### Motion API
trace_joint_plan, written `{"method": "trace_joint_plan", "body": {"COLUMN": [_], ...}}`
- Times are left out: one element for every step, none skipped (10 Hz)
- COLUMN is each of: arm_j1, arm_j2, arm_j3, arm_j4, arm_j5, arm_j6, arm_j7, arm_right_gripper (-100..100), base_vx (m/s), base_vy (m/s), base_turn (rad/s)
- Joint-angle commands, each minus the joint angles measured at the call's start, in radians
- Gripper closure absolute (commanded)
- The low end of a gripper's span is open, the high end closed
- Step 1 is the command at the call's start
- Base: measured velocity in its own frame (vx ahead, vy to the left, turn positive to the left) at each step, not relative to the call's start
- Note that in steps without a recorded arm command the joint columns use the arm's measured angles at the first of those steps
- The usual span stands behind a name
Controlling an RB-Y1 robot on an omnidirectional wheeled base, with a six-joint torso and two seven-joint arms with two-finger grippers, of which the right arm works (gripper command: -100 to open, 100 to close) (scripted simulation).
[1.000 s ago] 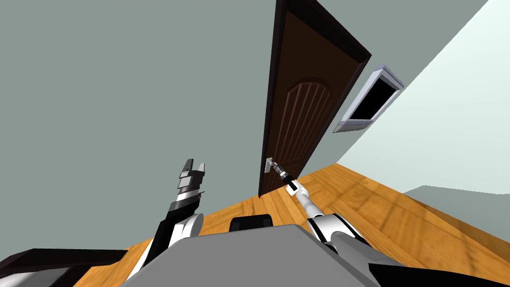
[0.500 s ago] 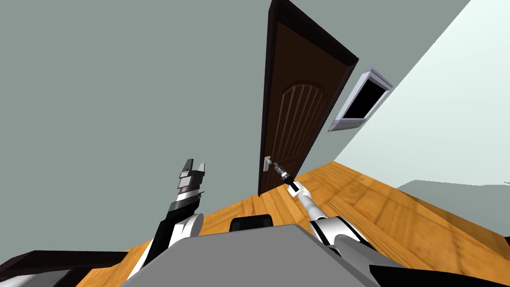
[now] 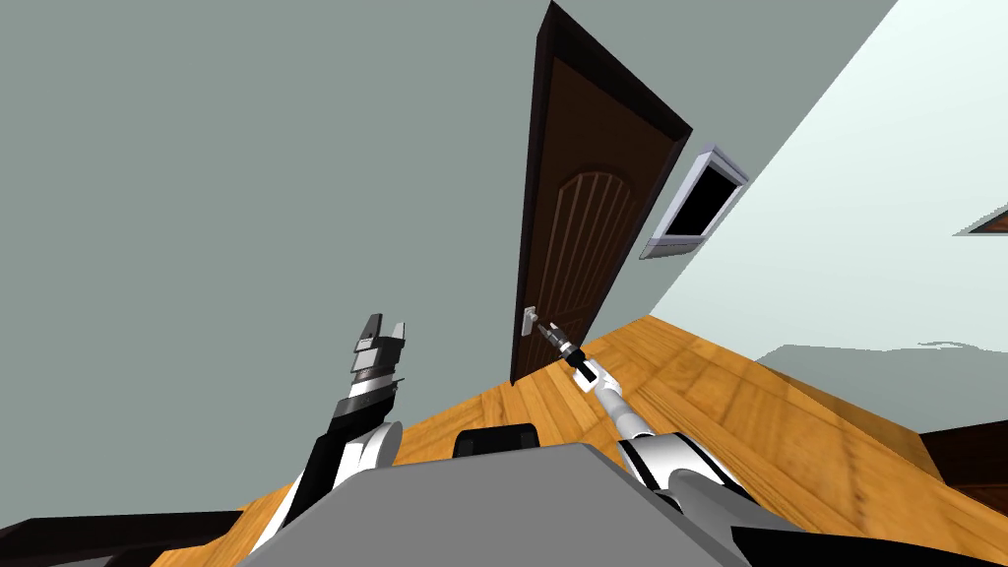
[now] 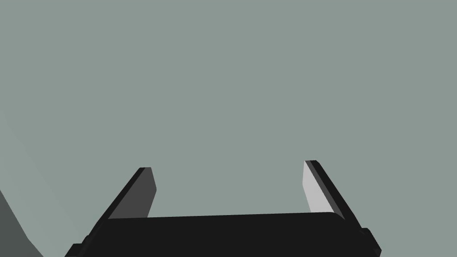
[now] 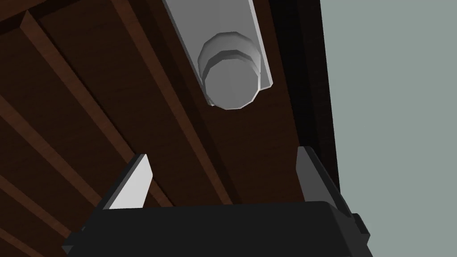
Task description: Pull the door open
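Right pincer (image 5: 222, 154) wide open, just short of the round grey knob (image 5: 230, 87) at the frame-side edge of the dark brown door (image 3: 581, 236) in the grey wall (image 3: 246, 197); left pincer (image 4: 228, 165) open, idle; door likely heavy, knob slick, so clamp its sides.

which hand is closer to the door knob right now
Right. The right hand is open just in front of the knob, not yet around it. The left hand is raised well off to the side, open, facing the wall.
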Motion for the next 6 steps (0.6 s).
{"method": "trace_joint_plan", "body": {"arm_j1": [0.007,0.015,0.022,0.022,0.029,0.034], "arm_j2": [-0.005,-0.012,-0.018,-0.018,-0.024,-0.029], "arm_j3": [-0.002,-0.006,-0.009,-0.009,-0.012,-0.015], "arm_j4": [-0.005,-0.009,-0.012,-0.012,-0.014,-0.017], "arm_j5": [0.009,0.023,0.036,0.036,0.048,0.059], "arm_j6": [-0.002,-0.005,-0.007,-0.007,-0.01,-0.012], "arm_j7": [0.028,0.061,0.09,0.092,0.12,0.143], "arm_right_gripper": [-100,-100,-100,-100,-100,-100], "base_vx": [-0.035,-0.04,-0.054,-0.038,-0.029,-0.033], "base_vy": [0.048,0.033,0.051,0.048,0.041,0.054], "base_turn": [-0.041,-0.052,-0.101,-0.035,-0.037,-0.066]}}
